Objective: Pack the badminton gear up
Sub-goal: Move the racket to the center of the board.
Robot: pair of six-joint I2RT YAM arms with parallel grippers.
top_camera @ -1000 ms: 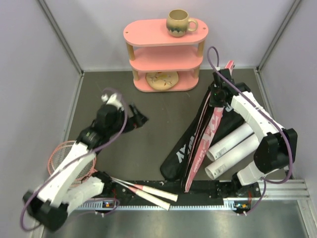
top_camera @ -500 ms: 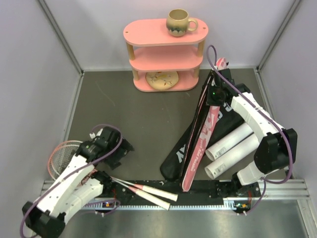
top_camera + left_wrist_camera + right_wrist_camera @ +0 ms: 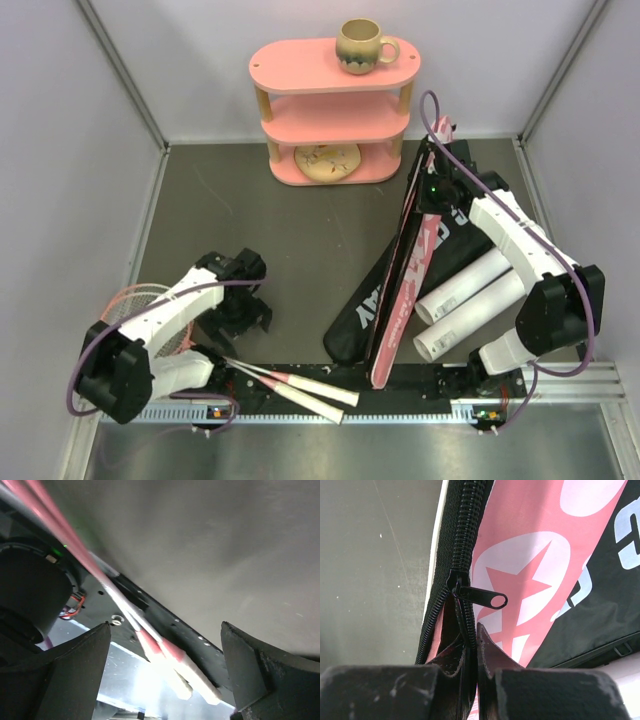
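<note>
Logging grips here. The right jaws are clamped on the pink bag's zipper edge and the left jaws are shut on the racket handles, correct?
No: the left gripper has its jaws open, holding nothing; the left wrist view shows the racket handles lying free beyond them. The right gripper is clamped on the pink bag's zipper edge.

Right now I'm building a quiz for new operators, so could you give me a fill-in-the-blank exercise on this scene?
1. The beige mug stands on the ___ tier of the pink shelf.
2. The right gripper is ___ on the zipper edge of the pink bag.
3. The left gripper is open and holds ___.
4. ___ white tubes lie beside the black bag.
Missing words: top; shut; nothing; two.
</note>
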